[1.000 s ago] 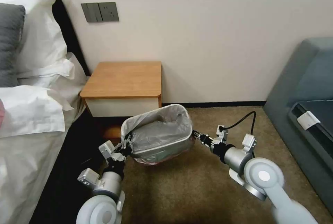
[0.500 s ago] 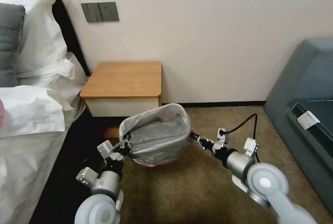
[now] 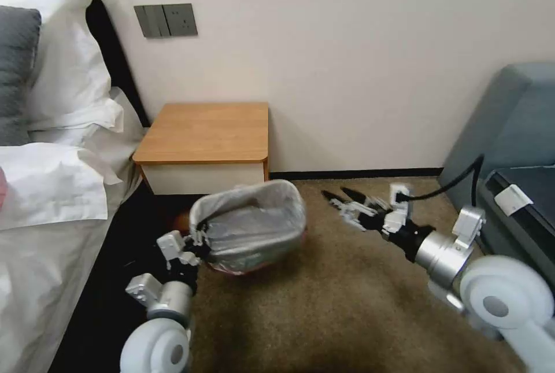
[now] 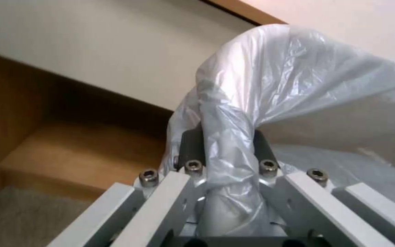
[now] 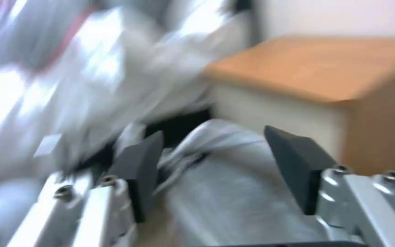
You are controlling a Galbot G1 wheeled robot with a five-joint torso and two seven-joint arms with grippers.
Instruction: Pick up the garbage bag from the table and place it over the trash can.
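The table [image 3: 205, 133], taken here as the landmark, stands against the wall with its wooden top bare. Just in front of it, on the carpet, the trash can [image 3: 254, 246] is seen, tilted and already lined. The garbage bag [image 3: 248, 222] is draped inside the can and folded over its rim, with a pink-red edge showing along the side farthest from the table; the task is therefore judged to be nearly done.

The left gripper [image 3: 196, 240] is placed at the can's corner on the bed side of the table front, and its fingers are closed on a bunched fold of the bag, seemingly together with the can's edge. That hold is probably what keeps the can tipped and the plastic stretched over that corner.

The right gripper [image 3: 341, 199] is found out to the right of the table, apart from the can, with its fingers spread wide and nothing between them. It is judged to have finished with its side of the rim.

From the head view, only the overall layout and the gap between the right gripper and the can are given. In the left wrist view, the bag [image 4: 271, 89] is shown pinched between the dark finger pads [image 4: 190, 145], a detail too small to read from above, with the table's low shelf behind. In the right wrist view, the empty gap between the open pads [image 5: 140, 161] is made plain, with the bag-covered can [image 5: 234, 185] beyond them.
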